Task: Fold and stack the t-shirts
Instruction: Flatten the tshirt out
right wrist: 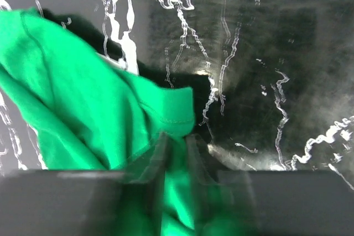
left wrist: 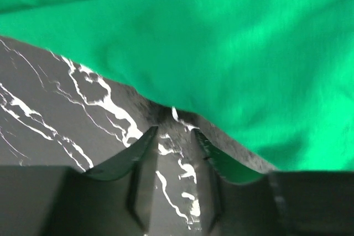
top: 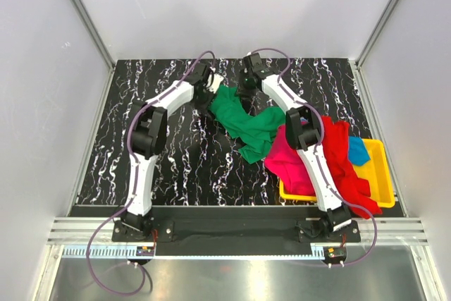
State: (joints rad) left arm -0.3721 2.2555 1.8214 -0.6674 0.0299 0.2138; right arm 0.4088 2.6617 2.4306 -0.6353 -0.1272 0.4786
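Green t-shirt (top: 243, 121) lies crumpled at the far middle of the black marbled surface (top: 176, 167). The left gripper (top: 209, 95) and right gripper (top: 245, 91) are at its far edge, probably to spread it flat. A red t-shirt (top: 342, 149), magenta t-shirt (top: 285, 153) and blue t-shirt (top: 358, 150) are heaped over the yellow tray (top: 380, 174) at the near right corner.

Left wrist view: jaws apart with bare surface between them, the cloth edge just at the tips and not grasped.

Right wrist view: blurred jaws nearly together, pinching the green hem.

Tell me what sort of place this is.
Probably a robotics lab test cell: a left arm and right arm bolted to a marble-patterned table, white wall panels in aluminium framing, and a green t-shirt as practice material.
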